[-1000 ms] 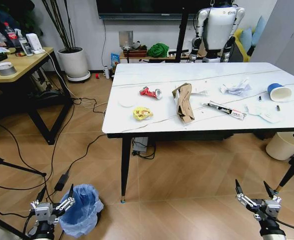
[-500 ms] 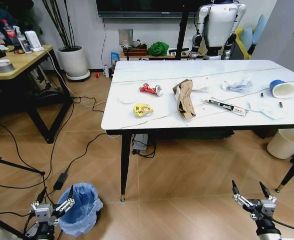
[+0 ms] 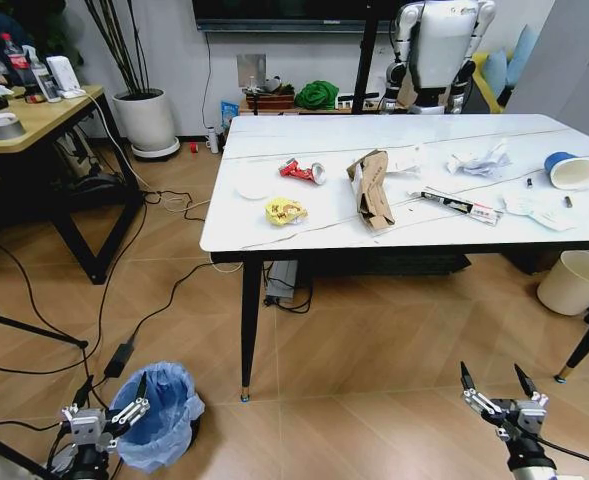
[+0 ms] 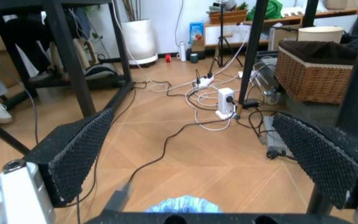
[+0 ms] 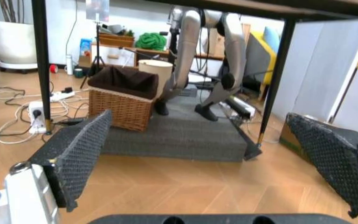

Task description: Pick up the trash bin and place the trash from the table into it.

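On my far left I see a tan wooden desk [image 3: 34, 120] with black cables [image 3: 124, 300] trailing across the floor from it toward my left side. My left gripper [image 3: 109, 408] hangs low with its fingers spread wide and nothing between them; the trash bin [image 3: 159, 415] with its blue liner stands on the floor below and just ahead of it. A black table leg [image 3: 247, 330] stands just beyond the bin. The table [image 3: 274, 235] carries the trash: one crushed red can [image 3: 302, 172], one yellow wrapper [image 3: 285, 210], one folded brown cardboard [image 3: 370, 190], one crumpled white paper [image 3: 477, 160], one blue-and-white cup [image 3: 570, 170] near the right edge. A cream bin [image 3: 574, 283] sits beneath that end. Bare floor lies open before the table's near edge. My right gripper [image 3: 501, 392] hovers low there, fingers apart, empty.
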`<state>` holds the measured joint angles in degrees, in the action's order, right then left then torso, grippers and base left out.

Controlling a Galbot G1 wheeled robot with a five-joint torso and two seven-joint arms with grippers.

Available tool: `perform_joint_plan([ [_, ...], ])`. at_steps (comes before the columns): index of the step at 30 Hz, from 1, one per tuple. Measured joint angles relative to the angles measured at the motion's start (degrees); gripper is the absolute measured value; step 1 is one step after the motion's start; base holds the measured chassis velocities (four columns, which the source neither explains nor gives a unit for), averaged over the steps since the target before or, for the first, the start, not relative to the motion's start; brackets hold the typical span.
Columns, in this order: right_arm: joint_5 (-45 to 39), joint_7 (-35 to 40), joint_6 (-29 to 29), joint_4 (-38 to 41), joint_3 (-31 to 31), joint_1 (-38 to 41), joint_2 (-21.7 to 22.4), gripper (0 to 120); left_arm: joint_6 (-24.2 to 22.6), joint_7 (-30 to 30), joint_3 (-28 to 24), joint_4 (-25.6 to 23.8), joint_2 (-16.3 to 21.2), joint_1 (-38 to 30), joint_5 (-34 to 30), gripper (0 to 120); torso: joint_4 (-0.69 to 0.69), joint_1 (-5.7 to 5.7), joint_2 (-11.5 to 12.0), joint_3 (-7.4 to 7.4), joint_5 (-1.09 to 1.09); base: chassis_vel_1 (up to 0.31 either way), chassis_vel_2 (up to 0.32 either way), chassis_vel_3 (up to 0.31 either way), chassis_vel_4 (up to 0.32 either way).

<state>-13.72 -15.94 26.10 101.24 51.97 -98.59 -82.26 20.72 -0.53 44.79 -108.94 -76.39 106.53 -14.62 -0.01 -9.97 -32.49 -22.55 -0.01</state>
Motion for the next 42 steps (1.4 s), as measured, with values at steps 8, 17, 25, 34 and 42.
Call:
perform_joint_plan([
  [8,0.6,-0.4,0.9,-1.6,-0.6,1.0,-0.8,100,0.4,0.0,0.0,0.5,0.1,0.6,0.0,100,0.01,0.75,1.9,1.14,0.01,0.0,0.0,0.0,0.0],
  [17,3.0,-0.9,1.4,-2.7,-2.3,1.2,-0.2,100,0.7,-0.2,0.4,1.2,0.4,1.2,-0.7,100,0.0,1.6,4.2,2.59,0.01,0.0,0.0,0.0,0.0],
  [25,4.6,-1.3,1.9,-3.8,-3.1,1.4,0.9,100,1.0,-0.5,0.5,1.9,1.0,1.9,-0.8,100,0.01,2.22,5.8,3.59,0.01,0.0,0.0,0.0,0.0],
  [34,2.2,-1.8,1.5,-2.7,-2.5,0.9,1.1,100,1.1,-0.8,0.3,1.4,-0.2,1.8,0.0,100,0.0,2.98,7.9,4.92,0.01,0.0,0.0,0.0,0.0],
  [42,2.6,-2.2,1.5,-2.6,-2.6,1.0,0.3,100,1.7,-1.0,0.4,1.2,-0.9,2.0,0.0,100,0.0,3.64,9.9,6.26,0.01,0.0,0.0,0.0,0.0],
])
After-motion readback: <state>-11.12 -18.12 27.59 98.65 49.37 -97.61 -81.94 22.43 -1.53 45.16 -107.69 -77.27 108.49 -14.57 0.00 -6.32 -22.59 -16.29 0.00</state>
